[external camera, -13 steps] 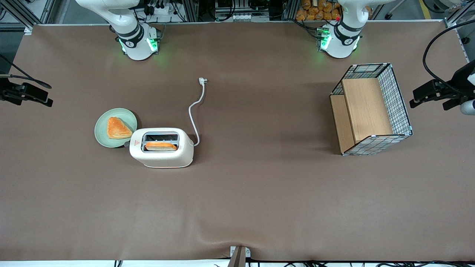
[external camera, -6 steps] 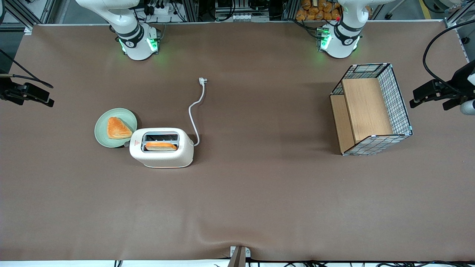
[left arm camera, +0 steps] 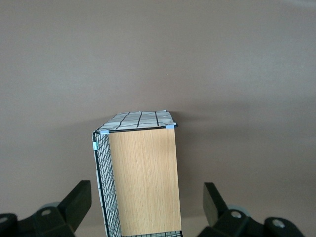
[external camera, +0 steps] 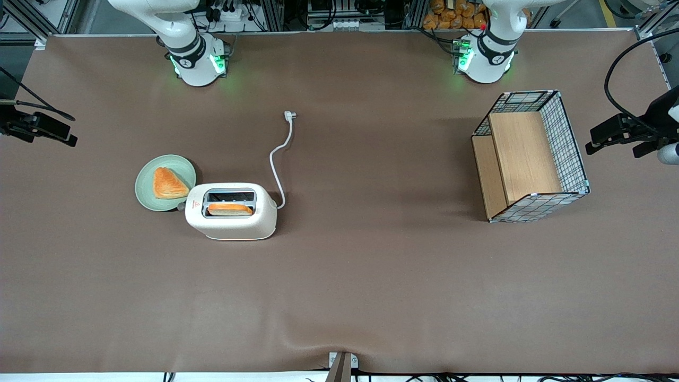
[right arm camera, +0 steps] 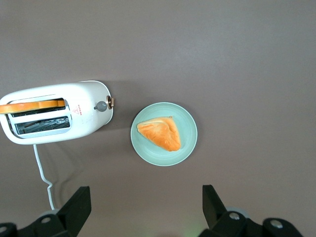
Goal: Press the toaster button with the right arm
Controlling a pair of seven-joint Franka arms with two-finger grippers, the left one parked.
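Note:
The cream-white toaster (external camera: 231, 225) stands on the brown table with a slice of toast (external camera: 229, 209) in the slot nearer the front camera. Its other slot is empty. In the right wrist view the toaster (right arm camera: 88, 118) shows from above, with a grey lever knob (right arm camera: 101, 105) on the end that faces the plate. My right gripper (external camera: 37, 130) hangs high at the working arm's end of the table, well away from the toaster. In its wrist view the gripper (right arm camera: 145, 205) is open and empty, with both fingers wide apart over bare table.
A pale green plate (external camera: 146, 197) with a triangular pastry (external camera: 168, 183) sits beside the toaster's knob end. The white cord (external camera: 276, 159) runs from the toaster away from the front camera. A wire basket with wooden shelves (external camera: 530, 156) stands toward the parked arm's end.
My right gripper has drifted slightly away from the front camera. The toaster, plate and basket have not moved.

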